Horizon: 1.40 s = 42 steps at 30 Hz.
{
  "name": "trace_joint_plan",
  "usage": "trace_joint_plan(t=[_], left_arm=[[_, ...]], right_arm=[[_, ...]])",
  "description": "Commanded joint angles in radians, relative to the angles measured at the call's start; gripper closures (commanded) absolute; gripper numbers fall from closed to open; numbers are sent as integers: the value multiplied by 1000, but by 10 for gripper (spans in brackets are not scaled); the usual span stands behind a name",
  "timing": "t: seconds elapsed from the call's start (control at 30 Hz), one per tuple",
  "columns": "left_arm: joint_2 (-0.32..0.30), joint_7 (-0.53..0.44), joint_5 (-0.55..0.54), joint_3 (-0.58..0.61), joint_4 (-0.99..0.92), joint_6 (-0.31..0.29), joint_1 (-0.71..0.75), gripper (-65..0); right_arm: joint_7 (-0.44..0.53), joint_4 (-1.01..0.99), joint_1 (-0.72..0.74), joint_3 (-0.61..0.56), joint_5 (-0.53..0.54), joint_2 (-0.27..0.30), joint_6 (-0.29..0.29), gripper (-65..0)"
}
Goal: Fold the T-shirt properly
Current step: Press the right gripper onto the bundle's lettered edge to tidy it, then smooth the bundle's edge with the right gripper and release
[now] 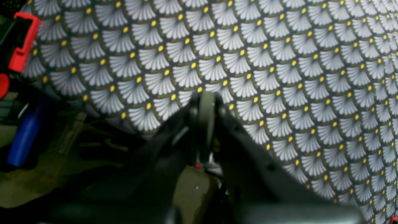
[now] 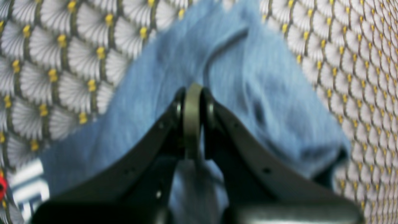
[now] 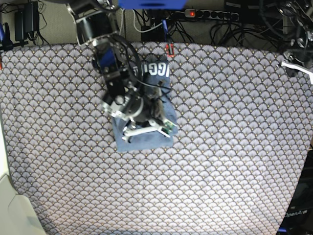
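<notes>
The slate-blue T-shirt (image 3: pixel 145 140) lies folded into a small bundle on the scallop-patterned table covering (image 3: pixel 220 147), left of centre toward the back. Its white lettering (image 3: pixel 155 68) shows at the far end and again at the lower left of the right wrist view (image 2: pixel 28 183). My right gripper (image 2: pixel 192 88) hovers right over the blue cloth (image 2: pixel 264 77) with its fingers pressed together and nothing visibly between them. In the base view that arm covers much of the bundle. My left gripper (image 1: pixel 206 98) is shut and empty above the covering's edge (image 1: pixel 248 46), far from the shirt.
A red clamp (image 1: pixel 23 43) and a blue handle (image 1: pixel 23 140) sit off the table edge near the left gripper, with dark floor below. Cables and a power strip (image 3: pixel 210 14) run along the back. The left arm (image 3: pixel 297 49) is at the far right back corner.
</notes>
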Motion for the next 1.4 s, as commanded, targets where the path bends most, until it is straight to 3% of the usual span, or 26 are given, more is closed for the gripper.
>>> trace_joint_plan(t=[0.0,0.3,0.5,0.63,0.87,1.03,1.17,1.37], left_arm=[[-14,-17,-11,-4,20,-4,9,-5],[-13,-17,-11,-6,74,-4,35,-5],[-13,-17,-10,-6,76,-4,37,-5],[-13,-17,-10,-6,76,-4,38,-5],[-13,-17,-10,-4,73,-4,37,-5],[-13,-17,-10,-4,71,-4,37,-5],[-13,-22,-10,-4,65,-4,34,-5],[-2,-17,-11,0,74,-4,32,-5]], right_arm=[[39,-10,20,-3,10,-9,-4,0],[201,-386,190,0,10,52,-4,0],[228,-447,267,48,10,54,-4,0],[219,-354,273,66,10,55,-4,0],[72,-45,184,57,10,69,-4,0],[-31,205,31,17,10,75,-4,0],[-48,375,-150,16,10,103,-4,0],[-43,406,-268,20,10,141,-4,0]])
